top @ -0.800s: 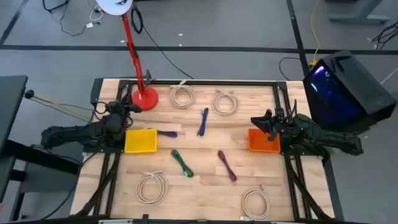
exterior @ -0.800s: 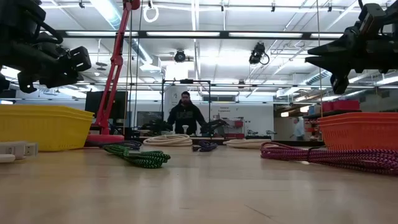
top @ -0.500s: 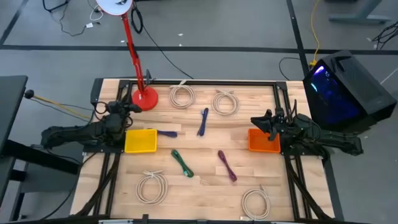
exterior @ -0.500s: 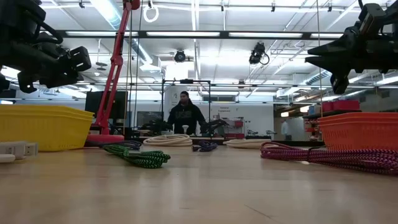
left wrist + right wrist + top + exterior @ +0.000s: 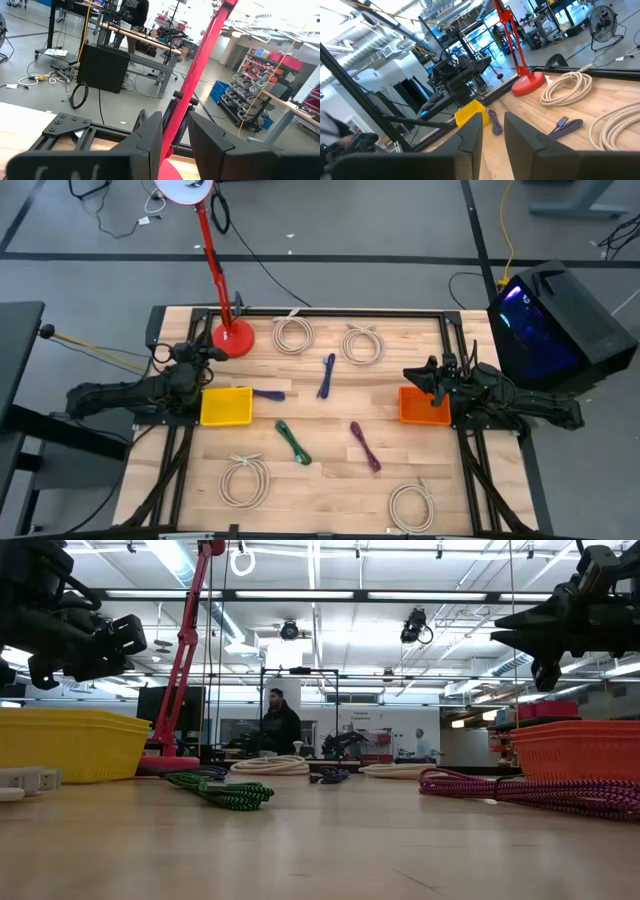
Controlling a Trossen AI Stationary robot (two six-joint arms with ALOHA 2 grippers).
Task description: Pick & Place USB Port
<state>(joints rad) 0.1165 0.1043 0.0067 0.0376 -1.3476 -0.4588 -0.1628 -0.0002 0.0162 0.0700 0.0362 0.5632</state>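
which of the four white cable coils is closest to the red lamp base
The coil at the table's far edge, just right of the lamp base. The second far coil lies further right, and the other two lie along the near edge.

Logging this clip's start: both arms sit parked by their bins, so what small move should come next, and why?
Probably the left gripper should swing toward the purple cable beside the yellow bin. Both grippers are empty, the right gripper hangs above the orange bin, and every cable lies on the table.

Bright, even light falls on my table from overhead, and shadows there are faint. Seen low, ceiling strips glare white while the near tabletop blurs. My left wrist's near edge is smeared out of focus.
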